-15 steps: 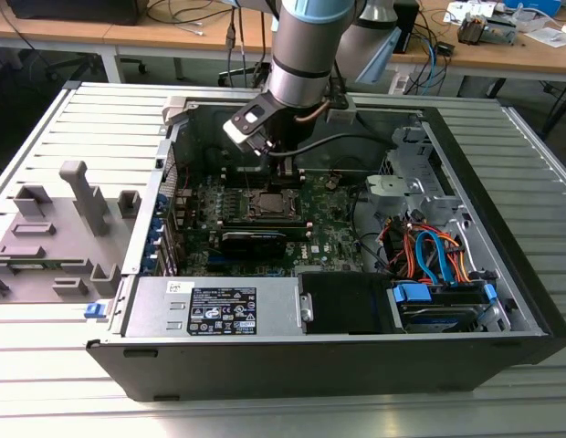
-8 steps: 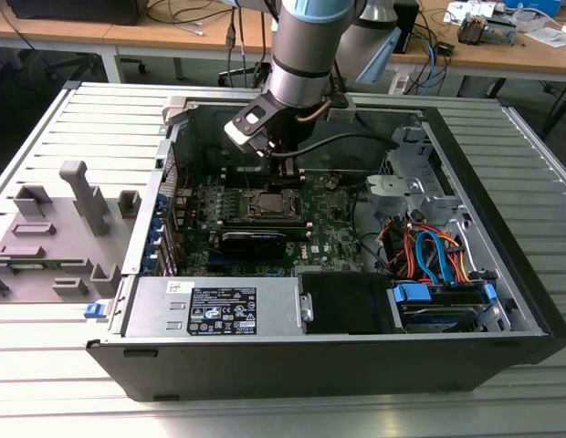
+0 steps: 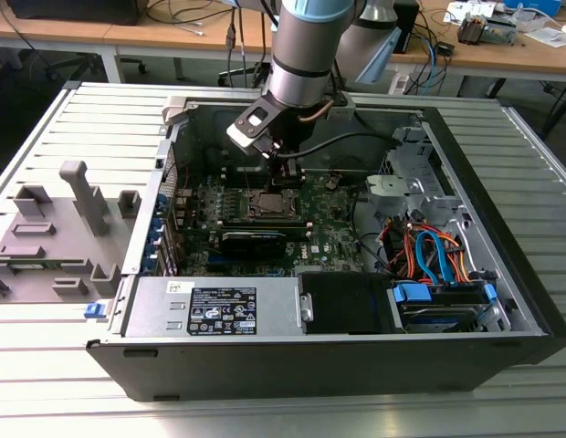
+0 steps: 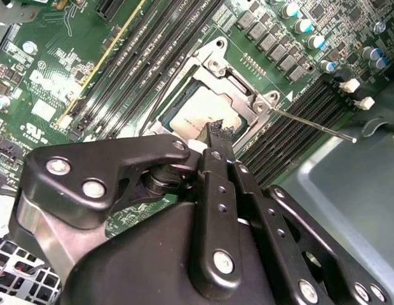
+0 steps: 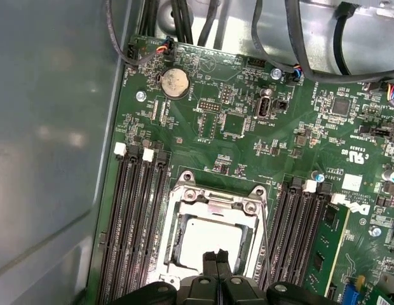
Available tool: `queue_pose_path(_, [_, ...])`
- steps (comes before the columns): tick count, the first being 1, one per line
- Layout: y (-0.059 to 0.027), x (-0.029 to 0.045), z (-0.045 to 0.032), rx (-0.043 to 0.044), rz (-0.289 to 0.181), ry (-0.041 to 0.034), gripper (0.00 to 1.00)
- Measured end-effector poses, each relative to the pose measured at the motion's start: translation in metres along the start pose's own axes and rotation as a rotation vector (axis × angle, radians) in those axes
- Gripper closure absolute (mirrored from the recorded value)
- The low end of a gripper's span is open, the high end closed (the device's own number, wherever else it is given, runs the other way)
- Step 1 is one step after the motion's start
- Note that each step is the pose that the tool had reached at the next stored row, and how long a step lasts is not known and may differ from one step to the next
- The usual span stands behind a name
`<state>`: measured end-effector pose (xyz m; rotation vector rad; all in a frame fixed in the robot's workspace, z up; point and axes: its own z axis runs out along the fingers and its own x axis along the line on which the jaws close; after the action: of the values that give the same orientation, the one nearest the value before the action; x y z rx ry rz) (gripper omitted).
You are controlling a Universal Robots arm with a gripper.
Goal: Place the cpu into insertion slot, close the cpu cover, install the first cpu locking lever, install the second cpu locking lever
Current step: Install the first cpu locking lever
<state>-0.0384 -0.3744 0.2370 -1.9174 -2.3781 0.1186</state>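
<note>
Ribbed grey metal forms the table [image 3: 46, 119]. On it lies an open black computer case [image 3: 265, 365], its inside facing up. The arm [image 3: 306, 55] reaches down into the case from above.

**Board.** A green circuit board [image 5: 203, 114] covers the case floor. It is densely populated, matt, and flanked by banks of long black memory slots [image 5: 130, 216].

**Socket.** The insertion slot [image 3: 269, 203] sits between those banks.
- The cpu [image 5: 206, 238] is seated in it. It is a flat square with a pale, smooth metal top.
- The cpu cover [image 5: 216, 206], a thin bright steel frame with a cut-out middle, appears to lie down over the chip and frame its top.

**Lever.** One thin steel locking lever [image 4: 311, 122] stands free.
- It starts at a corner of the cover.
- Its long axis runs obliquely away from the socket, across one bank of memory slots towards the bare case wall.
- Judged from this, the lever is not latched.
- The state of the other lever cannot be told.

**Tool.** The gripper [image 4: 216, 130] is black and angular, with both fingers pressed together and nothing between them.
- In both wrist views its tip is over the near edge of the cover and chip.
- Contact with them cannot be confirmed.
- In the second wrist view the free lever lies to one side of the tip, beyond the cover corner. Its rod points away from the tool rather than towards it.
</note>
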Motion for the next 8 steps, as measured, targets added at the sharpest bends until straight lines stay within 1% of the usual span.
queue_pose_path(4, [0.0,0.0,0.0,0.0001,-0.012,-0.0014,0.89])
queue_pose_path(8, [0.0,0.0,0.0,0.0007,-0.041,-0.0047,0.89])
